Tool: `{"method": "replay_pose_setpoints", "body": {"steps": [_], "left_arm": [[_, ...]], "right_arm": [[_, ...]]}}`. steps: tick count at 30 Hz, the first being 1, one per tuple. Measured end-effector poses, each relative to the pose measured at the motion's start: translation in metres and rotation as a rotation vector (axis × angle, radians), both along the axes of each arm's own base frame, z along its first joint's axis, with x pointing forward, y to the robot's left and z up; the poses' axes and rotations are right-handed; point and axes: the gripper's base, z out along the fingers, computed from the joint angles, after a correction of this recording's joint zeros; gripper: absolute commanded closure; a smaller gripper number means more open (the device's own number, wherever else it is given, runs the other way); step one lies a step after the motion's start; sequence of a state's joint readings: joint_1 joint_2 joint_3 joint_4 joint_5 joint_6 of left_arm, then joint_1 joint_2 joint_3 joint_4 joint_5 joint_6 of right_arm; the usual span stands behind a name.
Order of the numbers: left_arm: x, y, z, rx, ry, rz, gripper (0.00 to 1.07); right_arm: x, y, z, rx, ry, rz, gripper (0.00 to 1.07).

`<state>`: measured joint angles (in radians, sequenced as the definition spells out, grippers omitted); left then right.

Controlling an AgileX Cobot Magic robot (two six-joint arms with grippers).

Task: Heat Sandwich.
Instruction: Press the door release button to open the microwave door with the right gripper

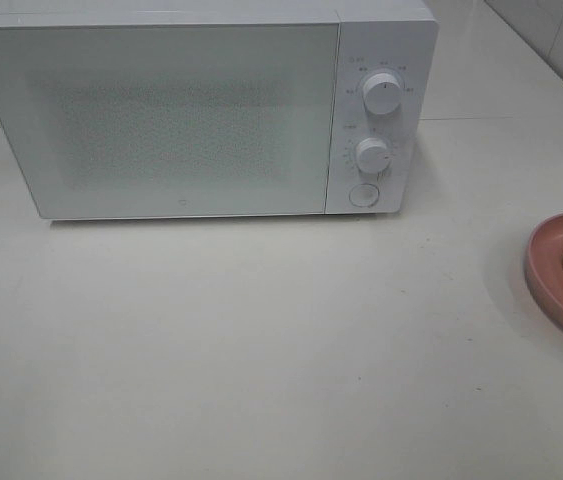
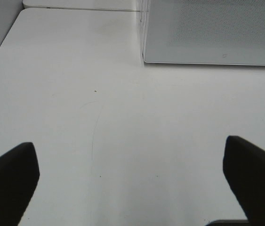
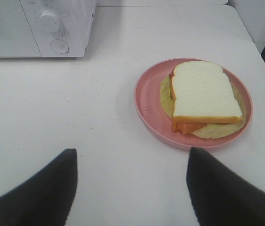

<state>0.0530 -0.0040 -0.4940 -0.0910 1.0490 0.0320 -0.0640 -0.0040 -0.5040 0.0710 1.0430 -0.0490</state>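
Sandwich (image 3: 205, 92) square, seemingly plastic; plate (image 3: 144, 101) round, pink.

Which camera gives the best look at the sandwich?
The right wrist view: the whole sandwich shows on its pink plate. The exterior high view catches only a sliver at its right edge; the left wrist view shows none.
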Motion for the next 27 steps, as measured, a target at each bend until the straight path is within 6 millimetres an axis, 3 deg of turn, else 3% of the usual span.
{"method": "replay_pose_setpoints", "body": {"steps": [27], "left_arm": [[0.0,0.0,0.0,0.0,0.0,0.0,0.04]], "right_arm": [[0.0,0.0,0.0,0.0,0.0,0.0,0.43]]}}
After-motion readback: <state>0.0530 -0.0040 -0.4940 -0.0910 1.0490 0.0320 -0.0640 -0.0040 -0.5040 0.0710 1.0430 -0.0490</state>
